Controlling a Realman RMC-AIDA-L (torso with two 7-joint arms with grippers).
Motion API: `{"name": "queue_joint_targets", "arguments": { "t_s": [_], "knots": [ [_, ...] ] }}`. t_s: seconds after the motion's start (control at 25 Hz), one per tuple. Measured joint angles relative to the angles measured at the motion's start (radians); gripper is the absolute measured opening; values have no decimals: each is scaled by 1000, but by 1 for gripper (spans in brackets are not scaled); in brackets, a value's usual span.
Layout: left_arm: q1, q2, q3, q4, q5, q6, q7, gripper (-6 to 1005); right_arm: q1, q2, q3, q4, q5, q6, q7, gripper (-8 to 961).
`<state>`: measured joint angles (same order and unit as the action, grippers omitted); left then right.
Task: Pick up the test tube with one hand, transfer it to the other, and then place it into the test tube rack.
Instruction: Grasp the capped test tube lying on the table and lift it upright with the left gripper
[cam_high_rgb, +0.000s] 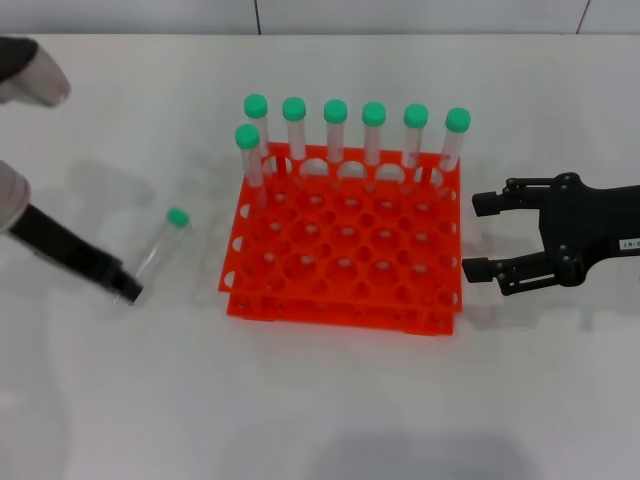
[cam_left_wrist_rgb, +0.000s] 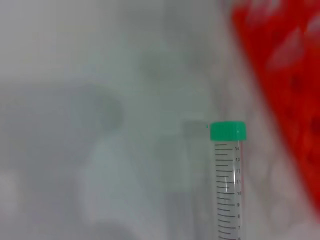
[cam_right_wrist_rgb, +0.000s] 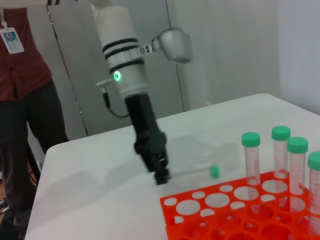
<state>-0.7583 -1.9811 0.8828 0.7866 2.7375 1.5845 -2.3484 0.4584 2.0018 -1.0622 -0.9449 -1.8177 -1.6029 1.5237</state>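
Note:
The test tube (cam_high_rgb: 158, 250) is clear with a green cap and lies slanted, low over the white table, left of the test tube rack (cam_high_rgb: 340, 312). My left gripper (cam_high_rgb: 127, 289) is shut on its bottom end, and the cap points away from it. The left wrist view shows the tube (cam_left_wrist_rgb: 227, 185) reaching out ahead with the rack (cam_left_wrist_rgb: 280, 65) beyond it. From the right wrist view, the left gripper (cam_right_wrist_rgb: 160, 176) is down at the table with the tube (cam_right_wrist_rgb: 202, 171) sticking out sideways. My right gripper (cam_high_rgb: 475, 237) hovers open and empty just right of the rack.
Several green-capped tubes (cam_high_rgb: 335, 130) stand upright in the orange-red rack's back rows (cam_right_wrist_rgb: 215, 207); its front holes are unfilled. A person (cam_right_wrist_rgb: 22, 110) stands beyond the table's far left edge in the right wrist view.

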Motion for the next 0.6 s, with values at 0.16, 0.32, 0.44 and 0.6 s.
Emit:
{"name": "queue_joint_targets", "arguments": {
  "t_s": [0.16, 0.32, 0.44, 0.6],
  "knots": [
    [27, 7, -153, 30, -117, -18, 100, 198, -1, 0, 7, 0, 0, 4, 0, 855],
    [79, 8, -219, 78, -277, -33, 188, 201, -1, 1, 14, 0, 1, 6, -2, 854],
    [114, 8, -223, 97, -415, -60, 247, 203, -1, 3, 22, 0, 2, 9, -10, 854],
    [129, 7, -229, 96, -553, -79, 351, 206, -1, 7, 41, 7, 15, 9, -28, 854]
  ]
}}
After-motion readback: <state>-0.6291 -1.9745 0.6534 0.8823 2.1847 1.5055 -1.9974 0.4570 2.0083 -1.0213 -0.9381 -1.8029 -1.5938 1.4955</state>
